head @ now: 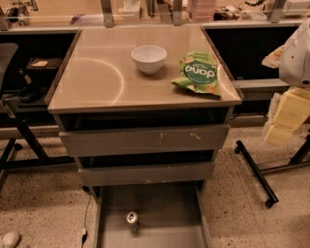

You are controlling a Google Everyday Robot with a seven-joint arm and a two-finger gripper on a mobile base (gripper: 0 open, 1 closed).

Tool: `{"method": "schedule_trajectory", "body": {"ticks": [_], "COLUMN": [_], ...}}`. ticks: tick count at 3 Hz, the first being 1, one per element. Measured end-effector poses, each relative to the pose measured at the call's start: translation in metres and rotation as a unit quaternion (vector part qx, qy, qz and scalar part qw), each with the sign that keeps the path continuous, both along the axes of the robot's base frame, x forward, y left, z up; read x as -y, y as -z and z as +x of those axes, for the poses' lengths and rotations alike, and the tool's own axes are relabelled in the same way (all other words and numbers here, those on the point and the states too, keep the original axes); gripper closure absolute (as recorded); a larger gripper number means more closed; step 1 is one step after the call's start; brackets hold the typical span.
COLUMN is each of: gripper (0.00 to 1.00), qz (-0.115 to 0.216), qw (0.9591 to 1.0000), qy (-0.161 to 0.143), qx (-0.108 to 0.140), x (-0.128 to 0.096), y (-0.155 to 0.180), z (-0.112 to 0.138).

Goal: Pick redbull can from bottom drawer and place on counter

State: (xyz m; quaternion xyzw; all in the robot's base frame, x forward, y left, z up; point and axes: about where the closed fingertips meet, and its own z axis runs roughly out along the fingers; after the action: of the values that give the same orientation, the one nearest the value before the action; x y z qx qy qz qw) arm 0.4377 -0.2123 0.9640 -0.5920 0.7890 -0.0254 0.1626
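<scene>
Redbull can (132, 218) sits far below-left of gripper (286, 117).

Floor (38, 203): speckled beige terrazzo, with a thin cable (86, 220) lying on it. Left side table (29, 72) and right side table (256, 58) are both dark, on black legs; one castor (269, 202) is visible at right. Rear ledge (87, 19) is cluttered, with metal uprights (107, 12) (contents indistinct). Lighting is warm and yellowish. Tool (286, 116) is at the right edge, above the floor
</scene>
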Motion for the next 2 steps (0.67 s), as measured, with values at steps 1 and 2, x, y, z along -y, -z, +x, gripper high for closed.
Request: {"method": "schedule_trajectory", "body": {"ticks": [1,2], "gripper": [0.00,0.00], "qz": [0.039,0.065], "qw": [0.9990,0.9963], "qy": [0.013,0.014], "qx": [-0.017,-0.054], "x": [-0.028,-0.066], "y": [0.041,0.117], "z": [-0.007,-0.013]}}
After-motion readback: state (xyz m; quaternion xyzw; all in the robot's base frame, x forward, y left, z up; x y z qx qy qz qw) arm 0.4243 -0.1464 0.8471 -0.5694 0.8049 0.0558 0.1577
